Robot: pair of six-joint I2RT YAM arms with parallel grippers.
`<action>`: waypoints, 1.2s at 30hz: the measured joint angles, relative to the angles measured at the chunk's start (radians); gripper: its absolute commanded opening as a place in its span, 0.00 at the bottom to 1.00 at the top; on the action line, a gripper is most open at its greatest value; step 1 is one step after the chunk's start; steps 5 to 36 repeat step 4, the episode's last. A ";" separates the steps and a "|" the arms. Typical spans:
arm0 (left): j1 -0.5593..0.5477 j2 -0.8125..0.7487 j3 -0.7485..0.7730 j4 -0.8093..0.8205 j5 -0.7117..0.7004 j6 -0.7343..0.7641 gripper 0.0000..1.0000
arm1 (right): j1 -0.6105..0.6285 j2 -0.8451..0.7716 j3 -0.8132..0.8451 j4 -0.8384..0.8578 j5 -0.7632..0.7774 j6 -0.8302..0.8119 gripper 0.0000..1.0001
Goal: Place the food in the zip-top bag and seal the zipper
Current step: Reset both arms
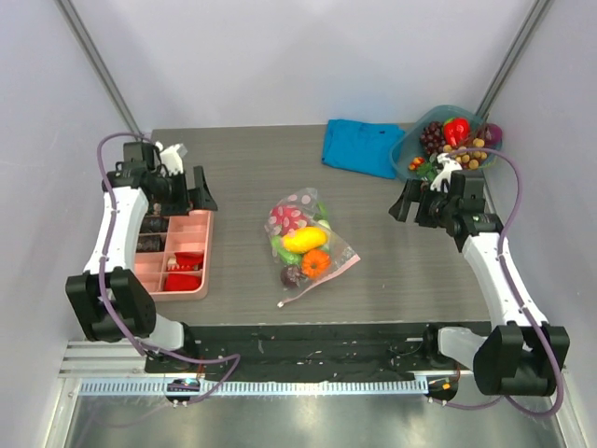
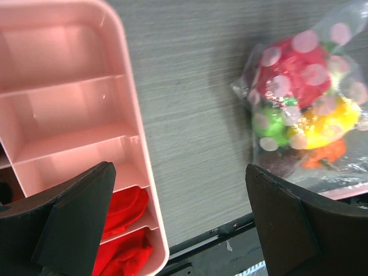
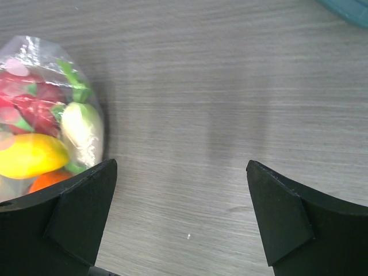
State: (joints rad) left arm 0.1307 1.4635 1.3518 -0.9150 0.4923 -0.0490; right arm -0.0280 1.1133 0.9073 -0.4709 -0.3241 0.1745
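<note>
Filled bag at the counter's middle, both grippers wide apart from it

The clear, crinkly, pink-dotted zip-top bag [image 1: 308, 245] lay flat near the middle of the grey counter, toward its near edge. The glossy toy food [image 1: 304, 240] in yellow, orange, red, green and purple was bunched inside, and the thin pale-pink zipper [image 1: 326, 277] faced the near edge; whether it was closed could not be told. The left gripper [image 1: 189, 201] hovered with fingers spread over the pink compartment tray [image 1: 207, 252] at the left edge, the bag well to its right. The right gripper [image 1: 415, 207], also spread, hung near the far right corner beside the teal bowl [image 1: 410, 149], the bag well to its left.
</note>
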 measured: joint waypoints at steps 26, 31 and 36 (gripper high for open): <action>0.000 -0.016 -0.039 0.000 -0.043 0.004 1.00 | -0.017 0.043 0.009 -0.013 -0.010 -0.015 1.00; 0.000 -0.016 -0.039 0.000 -0.043 0.004 1.00 | -0.017 0.043 0.009 -0.013 -0.010 -0.015 1.00; 0.000 -0.016 -0.039 0.000 -0.043 0.004 1.00 | -0.017 0.043 0.009 -0.013 -0.010 -0.015 1.00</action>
